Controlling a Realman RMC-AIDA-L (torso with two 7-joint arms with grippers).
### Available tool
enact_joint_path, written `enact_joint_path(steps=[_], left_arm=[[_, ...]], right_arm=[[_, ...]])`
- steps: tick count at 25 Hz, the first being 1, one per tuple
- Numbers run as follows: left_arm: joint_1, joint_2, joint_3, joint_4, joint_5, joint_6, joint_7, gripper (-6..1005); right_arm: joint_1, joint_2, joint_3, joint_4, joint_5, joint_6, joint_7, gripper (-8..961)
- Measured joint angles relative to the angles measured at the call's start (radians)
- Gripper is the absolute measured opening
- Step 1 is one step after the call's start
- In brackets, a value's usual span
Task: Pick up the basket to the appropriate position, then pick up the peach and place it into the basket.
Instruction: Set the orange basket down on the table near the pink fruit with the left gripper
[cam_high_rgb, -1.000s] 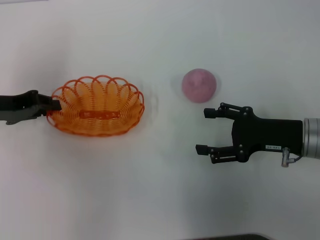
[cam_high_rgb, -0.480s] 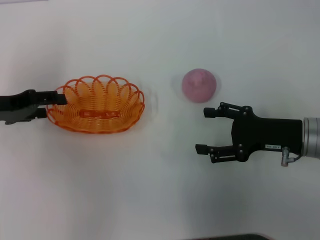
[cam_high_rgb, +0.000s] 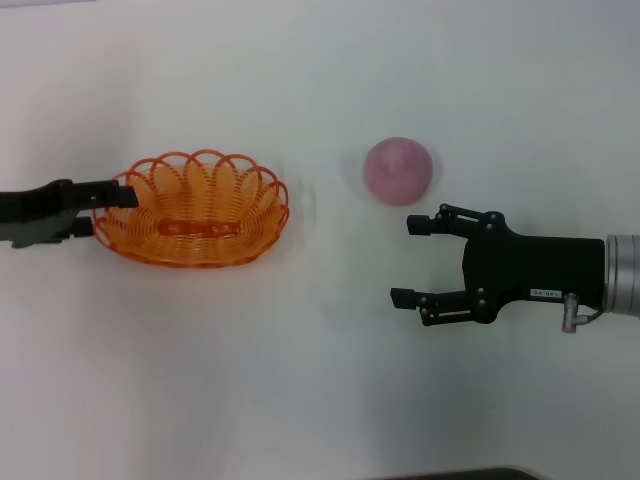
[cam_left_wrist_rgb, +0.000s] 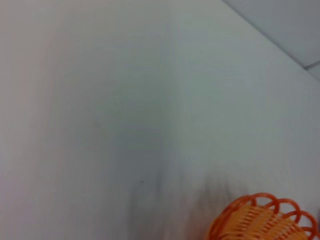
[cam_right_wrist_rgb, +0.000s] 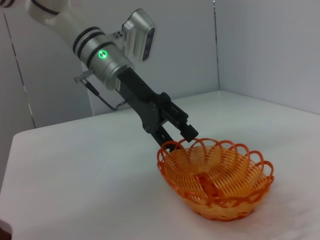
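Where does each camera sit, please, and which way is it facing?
Head: above, looking down on the table, basket, peach; left pincer at the basket rim, right pincer open near the peach.
Left wrist: looks across the table; only the basket's edge shows.
Right wrist: low, facing the left arm and basket.
All three share the basket.

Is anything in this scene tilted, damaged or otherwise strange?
Nothing stands out. The basket sits level on the table, the left end effector straddling its rim. The peach lies whole beside the open right end effector.
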Motion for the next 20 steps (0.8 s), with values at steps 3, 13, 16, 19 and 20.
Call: enact_joint_path(steps=[3, 13, 16, 19, 20], left_arm=[[0.006, 0.0, -0.002, 0.007, -0.066, 0.027, 0.109, 886], [0.073, 0.004, 0.001, 0.012, -0.31, 0.08, 0.6, 886], [0.077, 0.004, 0.01, 0.012, -0.304, 0.033, 0.64, 886], [0.082, 0.003, 0.021, 0.012, -0.304, 0.005, 0.694, 886], [0.084, 0.003, 0.023, 0.012, -0.304, 0.0, 0.716, 886]], right_arm=[[0.0, 0.0, 0.0, 0.0, 0.0, 0.0, 0.0, 957], [0.0, 0.0, 0.0, 0.001, 0.0, 0.0, 0.0, 957], [0.002, 0.0, 0.0, 0.002, 0.0, -0.003, 0.0, 958], [0.002, 0.0, 0.0, 0.002, 0.0, -0.004, 0.0, 958], [0.002, 0.0, 0.0, 0.002, 0.0, -0.003, 0.0, 958]])
